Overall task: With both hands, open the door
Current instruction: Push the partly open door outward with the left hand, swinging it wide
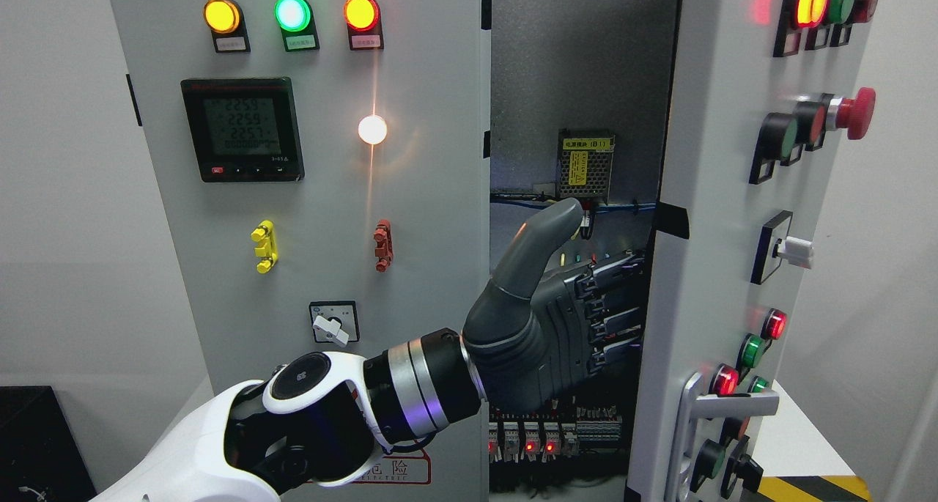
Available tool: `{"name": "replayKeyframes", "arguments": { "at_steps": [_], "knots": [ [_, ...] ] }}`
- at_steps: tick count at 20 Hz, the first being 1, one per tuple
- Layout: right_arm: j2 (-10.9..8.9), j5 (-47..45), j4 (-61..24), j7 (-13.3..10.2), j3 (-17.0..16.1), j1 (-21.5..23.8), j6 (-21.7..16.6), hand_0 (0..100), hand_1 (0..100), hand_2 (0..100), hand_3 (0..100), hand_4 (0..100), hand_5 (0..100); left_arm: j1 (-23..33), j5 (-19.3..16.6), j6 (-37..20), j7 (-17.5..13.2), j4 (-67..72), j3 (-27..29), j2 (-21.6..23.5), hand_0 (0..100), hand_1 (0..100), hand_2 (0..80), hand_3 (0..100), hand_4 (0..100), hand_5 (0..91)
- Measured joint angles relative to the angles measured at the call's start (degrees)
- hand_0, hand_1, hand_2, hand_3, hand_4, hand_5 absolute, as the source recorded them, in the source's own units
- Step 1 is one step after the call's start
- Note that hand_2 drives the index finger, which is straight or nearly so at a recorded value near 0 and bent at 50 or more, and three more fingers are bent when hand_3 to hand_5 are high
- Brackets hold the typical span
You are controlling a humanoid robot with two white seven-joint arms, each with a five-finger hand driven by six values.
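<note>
The electrical cabinet's right door (722, 216) stood partly open at the picture's right. The left hand (564, 319) reached across, its fingers (612, 304) hooked together behind the door's inner edge, thumb raised. A steady outward push along the hinge arc seemed best.

Left hand (557, 319) fingers hooked behind right door (703, 216) edge, door ajar

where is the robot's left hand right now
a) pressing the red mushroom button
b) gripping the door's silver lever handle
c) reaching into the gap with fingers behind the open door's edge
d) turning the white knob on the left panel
c: the left hand is in the opening, thumb up, with its fingers tucked behind the edge of the open right door, away from its lever handle.
</note>
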Motion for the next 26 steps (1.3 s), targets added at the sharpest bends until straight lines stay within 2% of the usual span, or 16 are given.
{"name": "replayKeyframes", "arguments": {
  "at_steps": [15,26],
  "knots": [
    [0.00,0.0,0.0,0.0,0.0,0.0,0.0,19,0,0,0,0,0,-1.2,-0.1,0.0,0.0,0.2,-2.3,-3.4,0,0,0.0,0,0,0.0],
    [0.00,0.0,0.0,0.0,0.0,0.0,0.0,19,0,0,0,0,0,-1.4,-0.9,0.3,0.0,0.7,-3.5,-7.5,0,0,0.0,0,0,0.0]
  ]
}}
